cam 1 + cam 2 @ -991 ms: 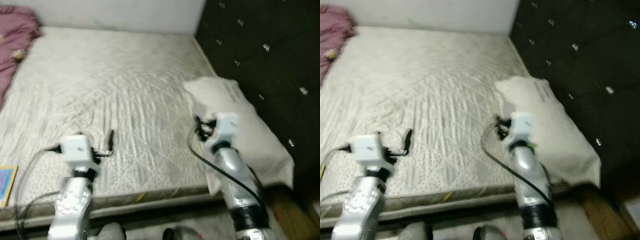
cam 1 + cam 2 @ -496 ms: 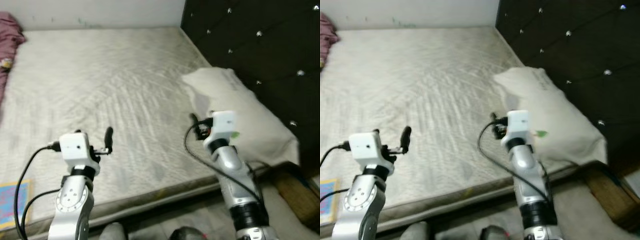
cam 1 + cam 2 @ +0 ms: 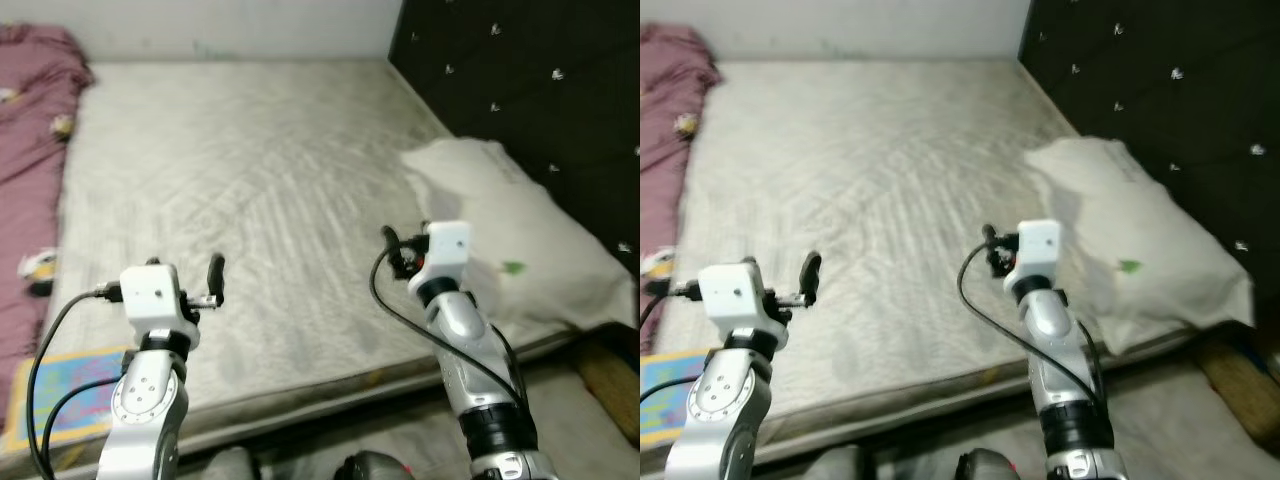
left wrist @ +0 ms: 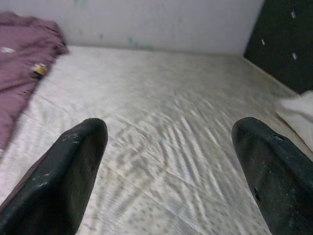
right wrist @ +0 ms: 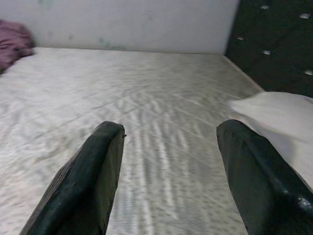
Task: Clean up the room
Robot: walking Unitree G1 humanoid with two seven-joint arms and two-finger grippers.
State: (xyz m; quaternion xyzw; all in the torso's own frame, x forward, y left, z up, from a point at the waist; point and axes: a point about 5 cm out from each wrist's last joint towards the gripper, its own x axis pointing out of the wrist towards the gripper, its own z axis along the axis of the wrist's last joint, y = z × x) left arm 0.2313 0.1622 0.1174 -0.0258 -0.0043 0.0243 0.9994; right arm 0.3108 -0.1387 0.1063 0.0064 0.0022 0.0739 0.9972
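Both arms hover over the bare grey quilted mattress [image 3: 250, 200]: left pincer [image 4: 166, 171] and right pincer [image 5: 171, 181] gape wide, empty. One cream pillow [image 3: 520, 240] lies at three o'clock, one maroon blanket [image 3: 30, 130] at ten. Best to approach the blanket squarely, gripping a thick fold.

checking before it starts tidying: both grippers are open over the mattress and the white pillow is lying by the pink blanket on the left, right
Not quite. The white pillow lies on the robot's right, against the dark headboard, far from the pink blanket on the left; the left eye view shows this. The rest holds: the left gripper and right gripper are both open over the mattress.
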